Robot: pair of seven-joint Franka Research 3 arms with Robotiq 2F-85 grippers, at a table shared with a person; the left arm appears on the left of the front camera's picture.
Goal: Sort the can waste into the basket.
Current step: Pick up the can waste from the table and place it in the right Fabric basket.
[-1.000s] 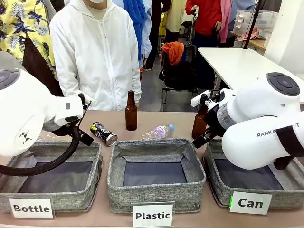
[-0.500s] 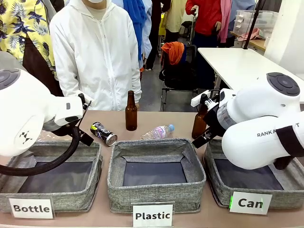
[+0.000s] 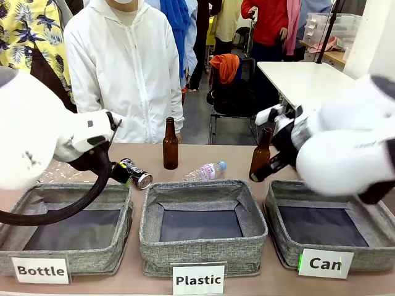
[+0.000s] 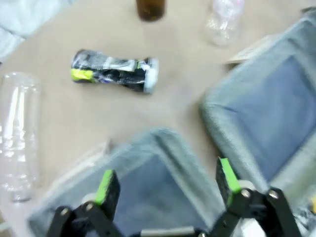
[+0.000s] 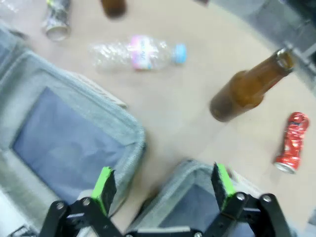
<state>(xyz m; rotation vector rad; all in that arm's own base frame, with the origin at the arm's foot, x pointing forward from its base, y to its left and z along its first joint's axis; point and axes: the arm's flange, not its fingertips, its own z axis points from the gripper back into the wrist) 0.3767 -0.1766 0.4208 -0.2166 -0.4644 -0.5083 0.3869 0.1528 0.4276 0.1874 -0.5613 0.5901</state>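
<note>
The black printed can lies on its side behind the "Bottle" bin; in the left wrist view this can is on the table beyond my fingers. The red crushed can lies on the table past a brown bottle. The "Can" basket stands at the front right, its rim right under my right gripper, which is open with nothing between its fingers. My left gripper is open too, above the "Bottle" bin's corner.
The "Bottle" bin and the "Plastic" bin stand in the front row. Two brown glass bottles stand upright behind them. One clear plastic bottle lies mid-table, another at the left. A person in white stands at the far side.
Both arms have started to move and are blurred. The right arm has risen, which uncovers more of the right brown bottle. The cans have not moved.
</note>
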